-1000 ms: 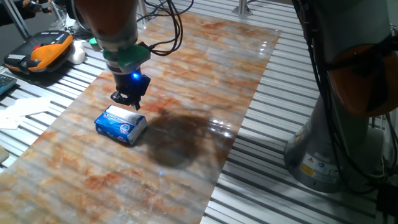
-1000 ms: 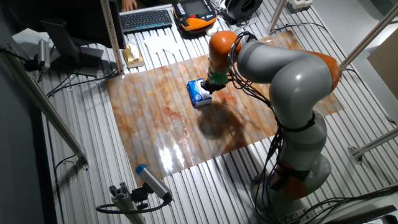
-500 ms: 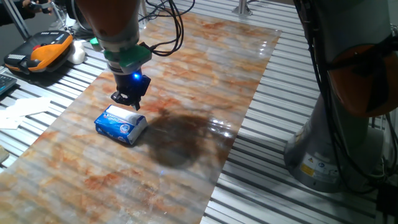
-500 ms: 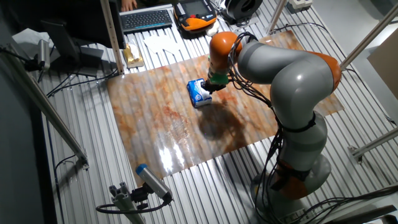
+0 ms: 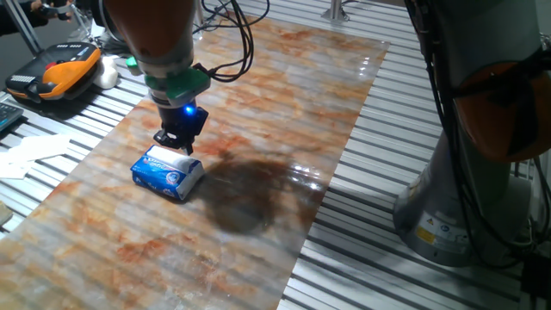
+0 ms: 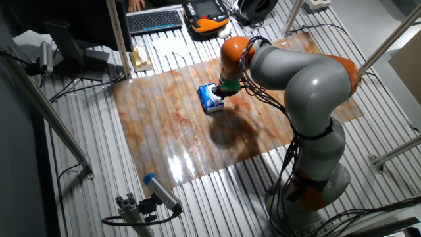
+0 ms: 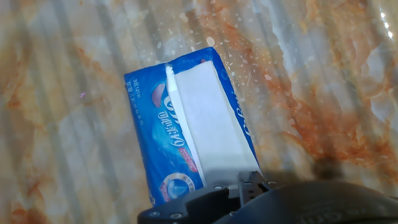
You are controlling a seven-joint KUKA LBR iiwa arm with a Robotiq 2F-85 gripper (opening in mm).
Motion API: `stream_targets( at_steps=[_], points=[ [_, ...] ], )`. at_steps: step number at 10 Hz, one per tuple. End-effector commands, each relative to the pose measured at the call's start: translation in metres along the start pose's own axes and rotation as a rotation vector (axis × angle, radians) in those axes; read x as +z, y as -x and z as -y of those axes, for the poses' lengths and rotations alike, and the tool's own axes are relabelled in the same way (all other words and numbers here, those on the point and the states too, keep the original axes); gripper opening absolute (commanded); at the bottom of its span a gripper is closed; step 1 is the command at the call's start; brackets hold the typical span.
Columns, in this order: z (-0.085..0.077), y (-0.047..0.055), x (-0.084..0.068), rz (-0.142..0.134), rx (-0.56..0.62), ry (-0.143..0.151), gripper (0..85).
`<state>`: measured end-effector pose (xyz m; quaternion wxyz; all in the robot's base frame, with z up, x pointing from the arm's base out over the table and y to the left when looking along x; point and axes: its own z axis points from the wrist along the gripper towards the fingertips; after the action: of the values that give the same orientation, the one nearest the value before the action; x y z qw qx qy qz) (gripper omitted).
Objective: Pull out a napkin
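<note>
One claw (image 5: 178, 143) hangs over the tissue pack (image 5: 167, 172), its black tips at the pack's upper end; its tips are pressed together, with nothing between them. You see the napkin (image 7: 206, 124) as a white strip lying flat along the top of the blue pack (image 7: 186, 134), running the pack's length, with one long edge slightly raised. The pack (image 6: 210, 99) lies flat on the marbled orange table (image 5: 284, 103), nearer the left long edge than the right. Beyond that edge, on the grey metal slats, you have an orange-and-black handset (image 5: 53, 71) and flat white papers (image 5: 30, 152).
</note>
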<state>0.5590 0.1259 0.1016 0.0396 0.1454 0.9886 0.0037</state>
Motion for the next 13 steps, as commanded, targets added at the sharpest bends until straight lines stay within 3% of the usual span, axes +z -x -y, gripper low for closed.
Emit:
stream_targets(
  at_steps=[1, 4, 5, 6, 7, 8, 10, 11, 13],
  points=[
    [-0.0008, 0.0007, 0.0013, 0.002, 0.003, -0.002, 0.0],
    [-0.0017, 0.0032, 0.0013, 0.007, 0.021, -0.008, 0.0],
    [-0.0034, 0.0037, 0.0006, 0.012, 0.038, -0.023, 17.0],
    [-0.0036, 0.0039, 0.0004, 0.016, 0.039, -0.034, 17.0],
    [-0.0038, 0.0041, 0.0006, 0.024, 0.05, -0.049, 34.0],
    [-0.0039, 0.0041, 0.0007, 0.032, 0.062, -0.058, 34.0],
    [-0.0044, 0.0047, 0.0028, 0.052, 0.101, -0.068, 68.0],
    [-0.0046, 0.005, 0.0037, 0.062, 0.11, -0.07, 68.0],
    [-0.0051, 0.0057, 0.0072, 0.056, 0.11, -0.053, 68.0]
  ],
)
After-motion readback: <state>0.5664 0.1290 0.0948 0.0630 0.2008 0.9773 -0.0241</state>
